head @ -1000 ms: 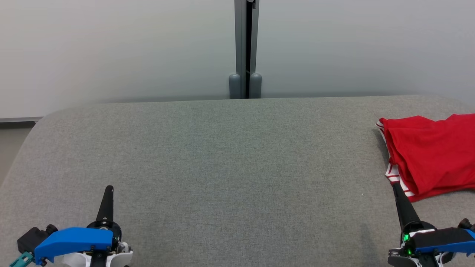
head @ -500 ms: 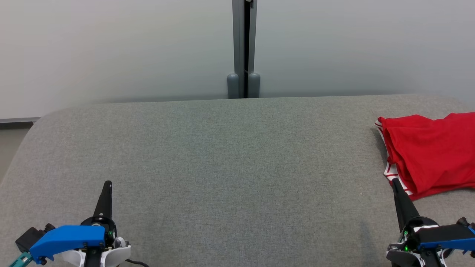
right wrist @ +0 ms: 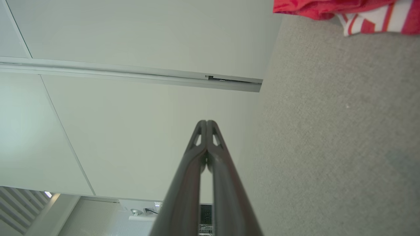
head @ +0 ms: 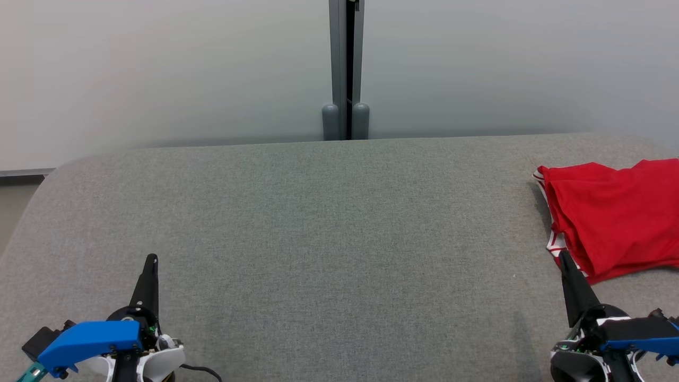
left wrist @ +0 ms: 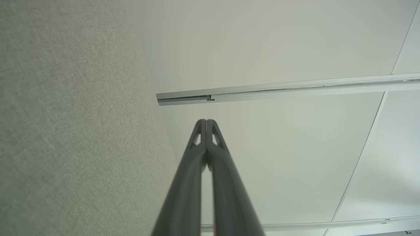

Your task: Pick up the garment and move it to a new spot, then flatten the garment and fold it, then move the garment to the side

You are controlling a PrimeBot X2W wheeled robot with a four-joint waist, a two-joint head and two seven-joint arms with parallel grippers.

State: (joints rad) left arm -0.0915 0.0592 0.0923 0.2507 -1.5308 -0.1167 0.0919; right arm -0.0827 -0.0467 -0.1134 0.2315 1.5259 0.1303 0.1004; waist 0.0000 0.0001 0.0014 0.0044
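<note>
One garment, one padded surface, two grippers, four fingers.

A single red garment [head: 610,217], its one striped red-and-white hem showing, lies at the right end of the one grey padded surface [head: 339,239]. Two grippers stand over that surface's near edge: the left gripper [head: 152,259] by its left corner and the right gripper [head: 562,255] by its right corner. Each has two long dark fingers [left wrist: 183,190], four in all. Beyond the surface's far edge stand two pale wall panels [head: 159,69], one grey post [head: 339,53] between them and two rounded grey caps [head: 330,122] at the foot of that post.
</note>
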